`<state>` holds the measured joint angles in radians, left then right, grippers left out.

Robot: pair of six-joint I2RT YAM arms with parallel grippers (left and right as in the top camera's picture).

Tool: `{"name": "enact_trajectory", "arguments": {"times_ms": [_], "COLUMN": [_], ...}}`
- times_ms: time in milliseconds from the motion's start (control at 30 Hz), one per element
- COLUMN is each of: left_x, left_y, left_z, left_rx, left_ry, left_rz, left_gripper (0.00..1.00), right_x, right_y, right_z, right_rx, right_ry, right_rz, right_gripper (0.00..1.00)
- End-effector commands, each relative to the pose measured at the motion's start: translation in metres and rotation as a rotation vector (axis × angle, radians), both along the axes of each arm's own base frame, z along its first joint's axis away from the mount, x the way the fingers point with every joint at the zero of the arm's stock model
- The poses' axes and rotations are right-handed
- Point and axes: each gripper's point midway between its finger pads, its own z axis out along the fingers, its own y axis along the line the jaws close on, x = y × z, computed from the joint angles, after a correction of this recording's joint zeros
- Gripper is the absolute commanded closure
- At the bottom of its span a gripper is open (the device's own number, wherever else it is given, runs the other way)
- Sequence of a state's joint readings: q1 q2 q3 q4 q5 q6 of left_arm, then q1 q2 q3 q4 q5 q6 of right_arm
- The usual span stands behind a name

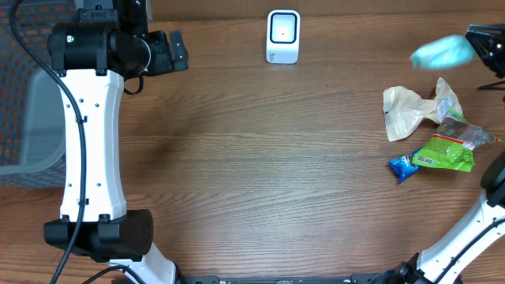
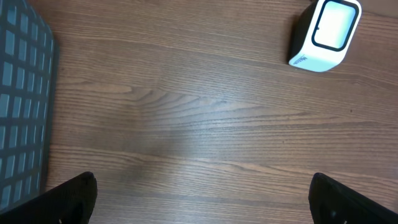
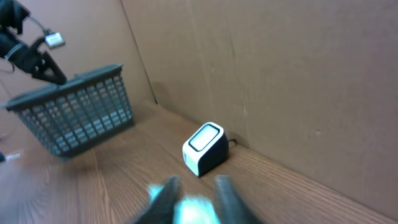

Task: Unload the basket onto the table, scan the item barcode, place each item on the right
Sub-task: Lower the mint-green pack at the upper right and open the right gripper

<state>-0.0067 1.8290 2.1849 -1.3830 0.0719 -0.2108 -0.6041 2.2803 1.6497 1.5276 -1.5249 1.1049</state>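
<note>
Table [image 1: 260, 158]: wood-grain. Only the overhead view shows its full spread, with wide bare room in the middle between the basket on the left and the packets on the right.
Cardboard wall [image 3: 280, 68]: seen best from the right wrist, standing just behind the scanner along the far edge.
Basket [image 1: 28, 118]: grey mesh at the left edge, cut off by the overhead frame. The right wrist view shows its slatted side.
Left gripper [image 1: 175, 50]: far left, near the basket. Its own camera shows the fingers [image 2: 74, 198] spread wide over bare wood, nothing between them.
Right gripper [image 3: 195, 186]: far right corner, half out of the overhead frame. Its fingers are blurred and stand parted; I cannot tell whether they pinch the packet.
Scanner [image 1: 283, 35]: white, far centre, window upward, well apart from both grippers.
Pale blue packet [image 1: 440, 53]: blurred, just beside the right gripper overhead, and between its fingers from the wrist.
Cream bag [image 1: 410, 110], green pouch [image 1: 446, 151], blue wrapper [image 1: 402, 166]: clustered near the right edge, seen overhead only.
</note>
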Motion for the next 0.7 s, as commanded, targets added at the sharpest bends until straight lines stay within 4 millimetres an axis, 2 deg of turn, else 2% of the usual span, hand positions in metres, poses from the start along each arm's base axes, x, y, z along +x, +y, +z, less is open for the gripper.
{"name": "enact_trajectory", "arguments": {"times_ms": [0, 200, 433, 667], "left_x": [-0.002, -0.002, -0.002, -0.003], "left_y": [-0.001, -0.001, -0.001, -0.001], "left_z": [0.008, 0.008, 0.008, 0.008], "left_rx": [-0.013, -0.013, -0.013, -0.013], "left_ry": [-0.021, -0.021, -0.021, -0.021], "left_rz": [0.008, 0.008, 0.008, 0.008], "left_gripper": [0.0, 0.0, 0.0, 0.0], "right_x": [-0.011, -0.011, -0.008, -0.007], "right_y": [0.003, 0.003, 0.002, 0.019], "right_z": [0.013, 0.013, 0.012, 0.017], "right_rx": [0.002, 0.014, 0.193, 0.241], "right_ry": [0.067, 0.083, 0.327, 0.413], "right_rz": [0.015, 0.015, 0.017, 0.049], "right_gripper": [0.0, 0.0, 0.0, 0.0]}}
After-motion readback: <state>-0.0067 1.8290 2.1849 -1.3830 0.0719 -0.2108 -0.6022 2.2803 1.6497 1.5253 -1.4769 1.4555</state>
